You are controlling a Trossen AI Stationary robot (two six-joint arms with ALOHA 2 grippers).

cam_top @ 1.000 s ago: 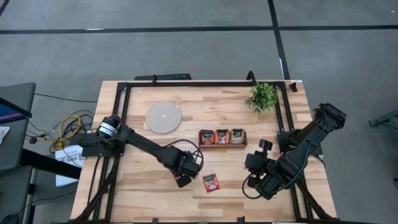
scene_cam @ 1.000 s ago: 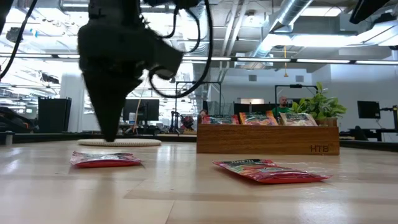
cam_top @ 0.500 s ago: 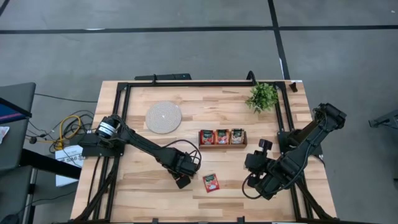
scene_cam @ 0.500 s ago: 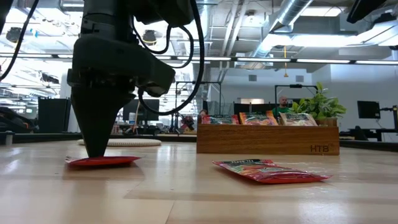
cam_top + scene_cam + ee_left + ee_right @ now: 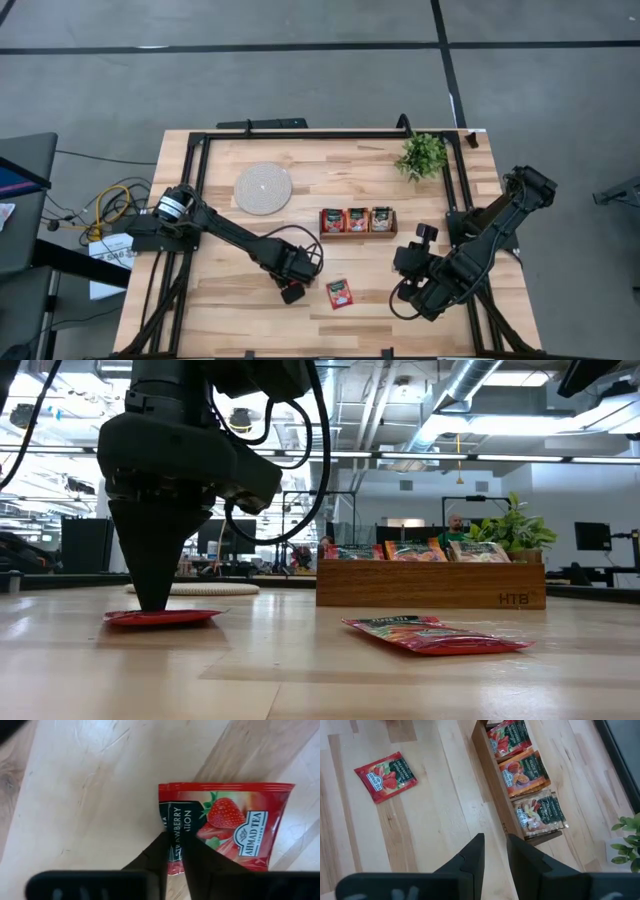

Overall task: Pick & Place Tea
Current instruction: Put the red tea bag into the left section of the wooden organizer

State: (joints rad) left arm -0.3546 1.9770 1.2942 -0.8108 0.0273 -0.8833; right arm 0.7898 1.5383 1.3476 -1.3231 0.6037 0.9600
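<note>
A red strawberry tea sachet (image 5: 227, 825) lies flat on the wooden table (image 5: 230, 240). My left gripper (image 5: 174, 857) stands over it, pointing straight down, shut on its edge. In the low view the gripper's tip (image 5: 152, 608) meets the sachet (image 5: 175, 617). In the high view the gripper (image 5: 292, 293) hides it. A second red sachet (image 5: 340, 293) lies on the table to the right of it. My right gripper (image 5: 495, 851) hangs open and empty above the table's right side, tilted down. My left gripper has the sachet's short edge (image 5: 171, 847) by the dark printed band, near a corner, between its two fingers (image 5: 157, 857). The fingers come from above, pointing down. The sachet still lies on the table, nearly flat.
A brown wooden tray (image 5: 357, 235) holding three stacks of sachets stands mid-table. A round white disc (image 5: 263, 187) lies at the far left. A small green plant (image 5: 422, 155) stands at the far right. A black frame (image 5: 300, 134) rims the table.
My left gripper has come down onto the red sachet, and its tip now rests at table height. The sachet stays in place, its free end tipped up a little.
</note>
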